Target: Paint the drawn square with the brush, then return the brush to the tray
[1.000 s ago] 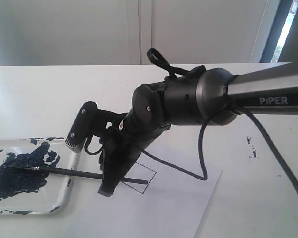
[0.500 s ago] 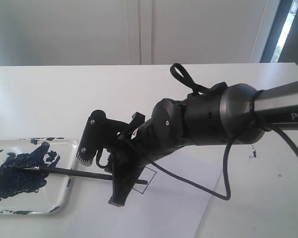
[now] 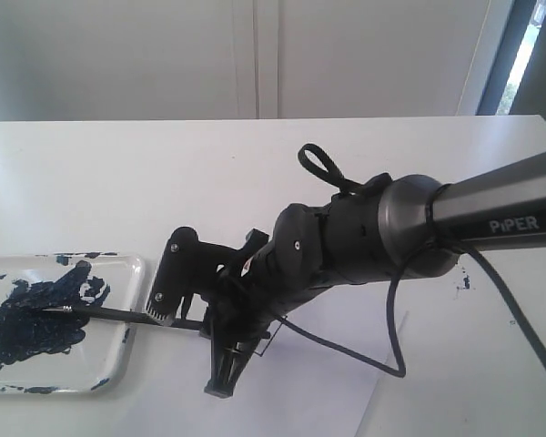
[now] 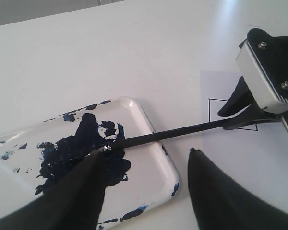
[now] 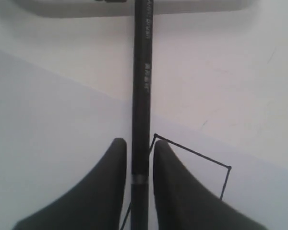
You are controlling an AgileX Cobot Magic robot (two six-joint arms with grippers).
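The brush point(image 3: 118, 315) lies across the tray point(image 3: 132, 273) rim, its navy tip in the paint blotch and its handle reaching over the paper. My right gripper point(image 3: 220, 360) has come down onto the handle; in the right wrist view its two fingers are either side of the brush point(image 5: 140, 72), right gripper point(image 5: 137, 143) still closing on it, beside a corner of the drawn square point(image 5: 206, 167). The square point(image 4: 221, 115) is an unfilled thin outline. My left gripper point(image 4: 144, 153) hovers open above the tray point(image 4: 170, 167), holding nothing.
The white paper sheet point(image 3: 328, 382) lies right of the tray at the table's front. Dark paint specks point(image 3: 460, 273) dot the table at right. The right arm's cable point(image 3: 391, 328) loops over the paper. A white wall stands behind the table.
The right arm has lowered and shifted right along the handle, and its fingers now sit around the brush. The brush and tray have not moved.
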